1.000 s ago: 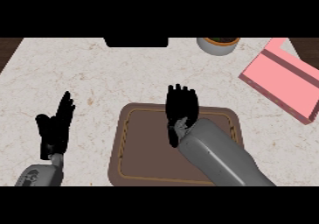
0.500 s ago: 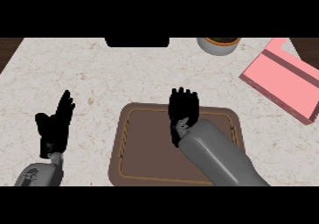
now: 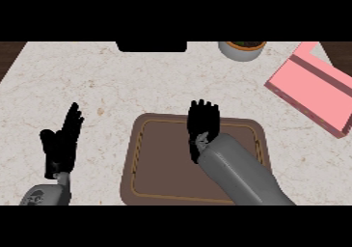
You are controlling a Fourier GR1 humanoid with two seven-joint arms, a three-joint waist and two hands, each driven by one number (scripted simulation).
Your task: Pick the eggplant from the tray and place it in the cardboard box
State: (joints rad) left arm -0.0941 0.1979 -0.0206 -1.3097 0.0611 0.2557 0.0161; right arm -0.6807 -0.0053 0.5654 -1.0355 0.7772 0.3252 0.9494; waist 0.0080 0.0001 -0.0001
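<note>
Both our hands stay spread: right hand (image 3: 202, 126) over the tray (image 3: 139, 159) hides the eggplant, likely smooth, light, best grasped mid-body, while left hand (image 3: 61, 144) rests.

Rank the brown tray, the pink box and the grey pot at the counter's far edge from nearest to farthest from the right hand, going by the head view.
From the right hand:
1. Brown tray: directly under the hand, nearest.
2. Grey pot: farther back, slightly to the right, at the counter's far edge.
3. Pink box: far right of the counter; about as far as the pot, so the last two are too close to call.
</note>
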